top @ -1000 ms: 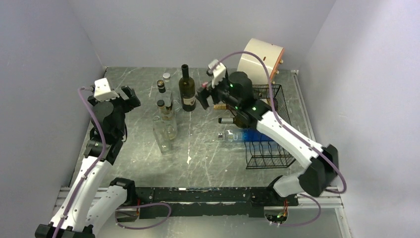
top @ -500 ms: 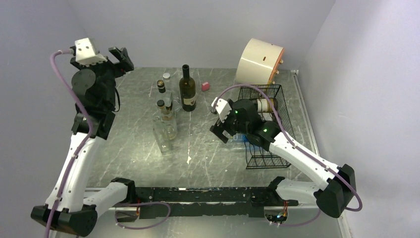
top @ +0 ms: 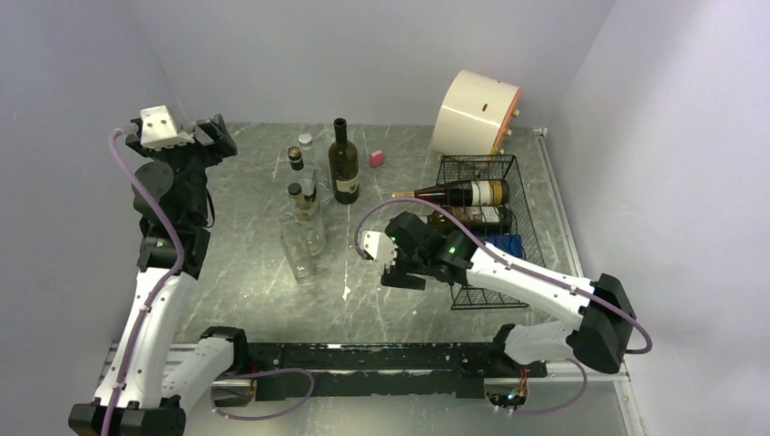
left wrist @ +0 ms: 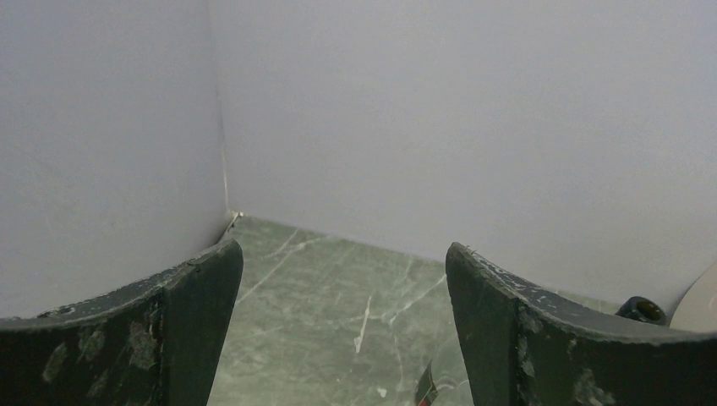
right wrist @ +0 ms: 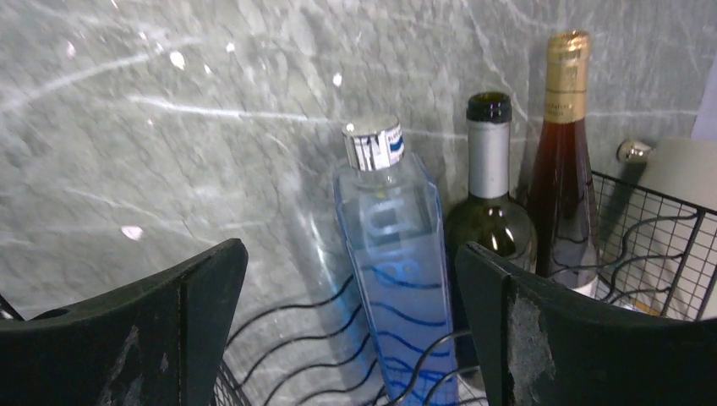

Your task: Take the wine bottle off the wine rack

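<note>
Right fingers [right wrist: 541, 338] and left fingers [left wrist: 524, 330] are apart. Grabbed loosely, the amber wine bottle [top: 454, 193] at 2 o'clock could drop.

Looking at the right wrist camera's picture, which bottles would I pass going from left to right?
blue bottle → green bottle → amber bottle
</note>
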